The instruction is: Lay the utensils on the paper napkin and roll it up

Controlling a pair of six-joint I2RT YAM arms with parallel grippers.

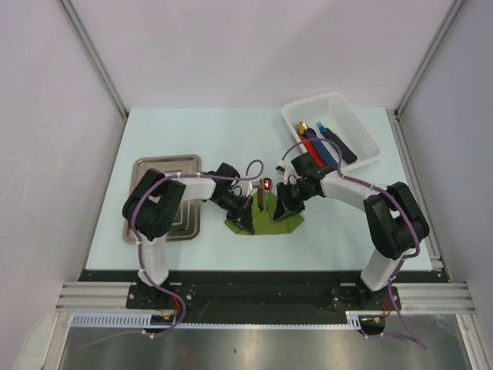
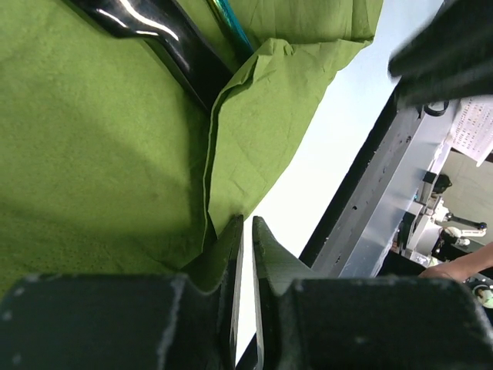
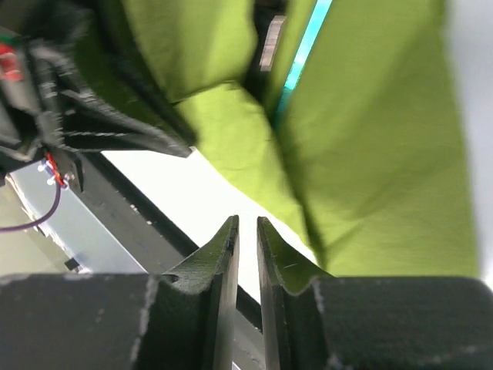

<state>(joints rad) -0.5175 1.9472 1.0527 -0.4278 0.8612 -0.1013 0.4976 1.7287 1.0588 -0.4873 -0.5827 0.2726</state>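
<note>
The olive-green paper napkin (image 1: 266,223) lies crumpled mid-table, its near corner folded over the ends of the utensils (image 1: 262,200). In the left wrist view a glossy black handle (image 2: 166,42) and a teal piece (image 2: 231,27) poke out from under a napkin (image 2: 92,154) fold. The right wrist view shows a teal utensil (image 3: 304,46) in the napkin (image 3: 377,139) crease. My left gripper (image 1: 246,223) (image 2: 248,220) sits at the napkin's near left edge, jaws a thin slit apart with bare table showing between them. My right gripper (image 1: 286,215) (image 3: 246,220) hovers at the near right edge, likewise barely open and holding nothing.
A silver metal tray (image 1: 166,166) lies at the left under the left arm. A white basket (image 1: 362,127) at the back right holds red, blue and black pieces, one gold-tipped. The table's black front rail (image 2: 370,193) runs close to both grippers.
</note>
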